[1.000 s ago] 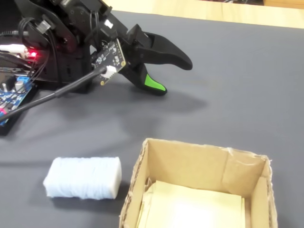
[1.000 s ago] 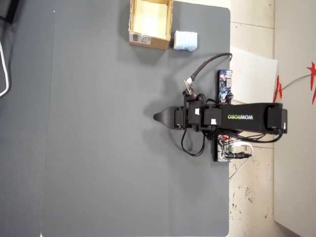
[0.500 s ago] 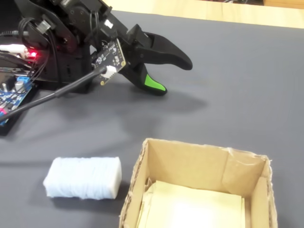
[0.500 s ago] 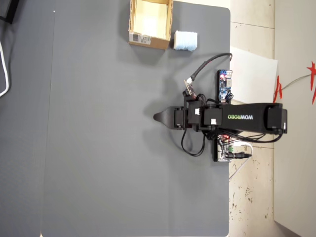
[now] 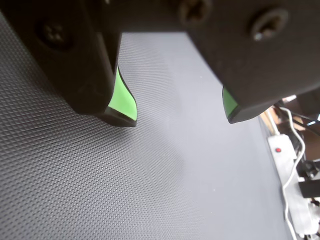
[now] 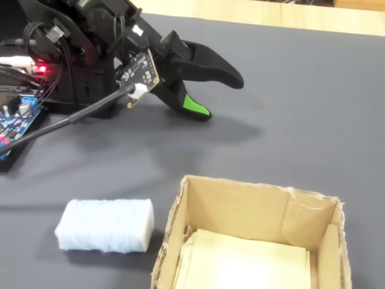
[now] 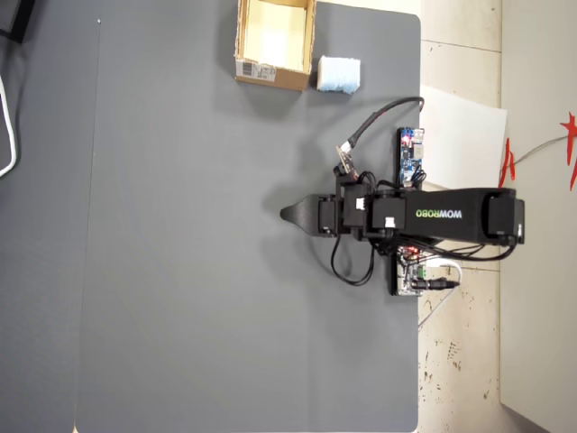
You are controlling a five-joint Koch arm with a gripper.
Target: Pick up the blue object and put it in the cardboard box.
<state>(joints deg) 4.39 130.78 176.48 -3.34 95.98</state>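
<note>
Resting low over the dark grey textured mat (image 7: 225, 271), the black gripper with green-lined fingertips (image 5: 180, 107) has its jaws parted with a clear gap between them and nothing held; only bare mat shows between the tips in the wrist view. In the fixed view the gripper (image 6: 219, 96) points right, one green-tipped finger (image 6: 195, 108) down close to the mat, the other raised above it. The small pale light-blue soft sponge-like block (image 6: 105, 226) lies on the mat at near left in the fixed view, just beside the outer wall of the tan corrugated cardboard box (image 6: 240, 208), seemingly not touching it. The box is open on top, with a pale cream interior. In the overhead view, box (image 7: 270, 77) and block (image 7: 339, 74) sit side by side at the mat's top edge, well apart from the gripper (image 7: 287, 215) mid-mat. A small blue circuit board (image 7: 410, 155) lies at the mat's right edge by the black arm (image 7: 451, 216).
</note>
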